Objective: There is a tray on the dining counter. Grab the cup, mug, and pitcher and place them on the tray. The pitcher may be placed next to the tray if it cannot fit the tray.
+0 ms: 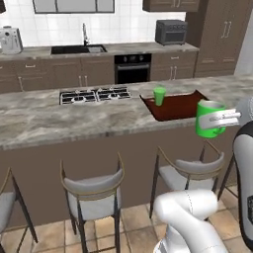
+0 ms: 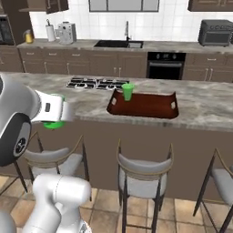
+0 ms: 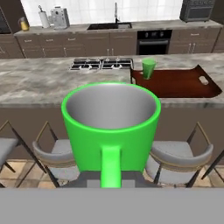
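— What are you seeing behind the island?
— You're looking at white tiled wall (image 1: 133, 22), brown cabinets (image 1: 74, 74), a black oven (image 1: 132, 68), a sink (image 2: 117, 43).
— And below?
— Grey-cushioned stools (image 1: 94, 190) are standing on tan floor tiles (image 1: 133, 230).

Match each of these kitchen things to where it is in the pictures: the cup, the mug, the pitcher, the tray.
Things:
1. cup
2. mug
3. pitcher
4. tray

Places:
A. on the far worktop, beside the paper-towel roll
B. held in the air in the gripper, short of the dining counter
C. lying on the dining counter, right of the hob
D. standing on the tray

Pairs: 1-D, 2-B, 3-A, 4-C
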Controlling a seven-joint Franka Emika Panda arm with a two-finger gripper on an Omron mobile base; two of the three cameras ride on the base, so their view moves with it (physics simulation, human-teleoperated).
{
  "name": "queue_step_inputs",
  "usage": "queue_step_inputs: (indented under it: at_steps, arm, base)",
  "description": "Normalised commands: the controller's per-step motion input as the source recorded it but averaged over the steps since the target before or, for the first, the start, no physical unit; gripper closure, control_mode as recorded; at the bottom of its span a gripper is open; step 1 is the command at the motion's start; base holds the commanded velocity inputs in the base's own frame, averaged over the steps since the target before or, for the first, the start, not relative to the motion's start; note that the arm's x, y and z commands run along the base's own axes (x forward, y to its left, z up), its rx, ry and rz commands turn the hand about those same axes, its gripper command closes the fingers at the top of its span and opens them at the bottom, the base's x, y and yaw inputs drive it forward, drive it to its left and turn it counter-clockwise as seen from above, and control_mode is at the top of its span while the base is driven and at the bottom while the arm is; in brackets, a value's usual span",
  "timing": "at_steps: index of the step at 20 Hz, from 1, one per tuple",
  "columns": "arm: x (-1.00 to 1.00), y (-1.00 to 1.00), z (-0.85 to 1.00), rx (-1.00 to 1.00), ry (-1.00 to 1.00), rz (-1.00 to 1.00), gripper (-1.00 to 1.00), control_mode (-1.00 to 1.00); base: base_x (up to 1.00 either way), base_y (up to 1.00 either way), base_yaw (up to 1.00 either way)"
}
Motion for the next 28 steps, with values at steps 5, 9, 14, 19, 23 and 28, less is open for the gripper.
queue_step_inputs:
  at_steps: [5, 9, 14, 19, 23, 28]
  arm:
    - [0.0, 0.0, 0.0, 0.0, 0.0, 0.0, 1.0, 1.0]
    - [0.0, 0.0, 0.0, 0.0, 0.0, 0.0, 1.0, 1.0]
    - [0.0, 0.0, 0.0, 0.0, 0.0, 0.0, 1.0, 1.0]
    - [0.0, 0.0, 0.0, 0.0, 0.0, 0.0, 1.0, 1.0]
    - [0.0, 0.0, 0.0, 0.0, 0.0, 0.0, 1.0, 1.0]
    - [0.31, 0.14, -0.08, 0.0, 0.0, 0.0, 1.0, -1.0]
  base:
    - [0.53, -0.64, -0.02]
    - [0.56, -0.63, 0.0]
    - [0.56, -0.38, 0.0]
    - [0.41, 0.04, 0.0]
    - [0.37, 0.27, 0.0]
    - [0.34, 0.13, 0.0]
